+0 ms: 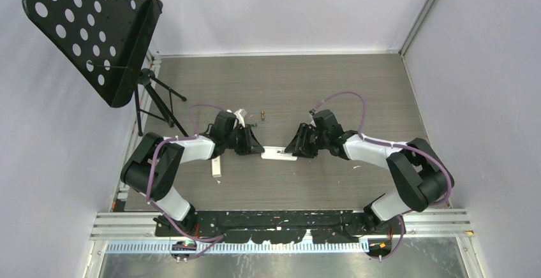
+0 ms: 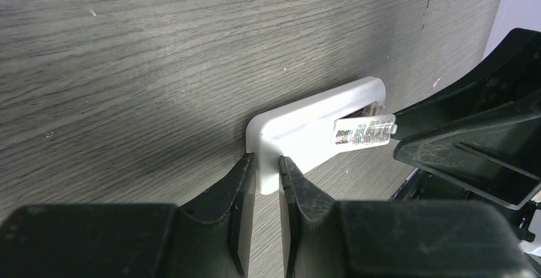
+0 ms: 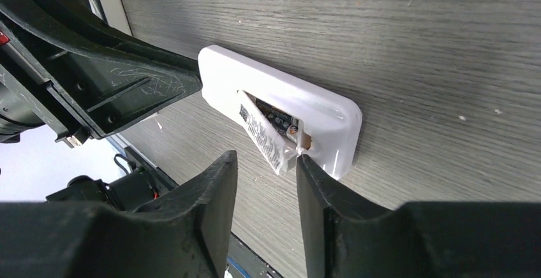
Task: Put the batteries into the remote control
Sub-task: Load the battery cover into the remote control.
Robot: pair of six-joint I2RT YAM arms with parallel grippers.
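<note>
Smooth white remote control point(image 2: 300, 122), nine o'clock end pinched by left gripper point(image 2: 265, 164); right gripper point(image 3: 265, 162) gaping at battery point(image 3: 261, 131) cover, label unreadable

Purple cables point(image 1: 348, 95) trail white-shelled arms point(image 1: 191, 147) ending in a scuffed black left hand point(image 2: 266, 163) and right hand point(image 3: 265, 163).

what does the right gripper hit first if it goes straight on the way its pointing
Probably the battery cover, tilted up out of the remote; its near end lies just ahead of the right gripper, between its open jaws.
</note>
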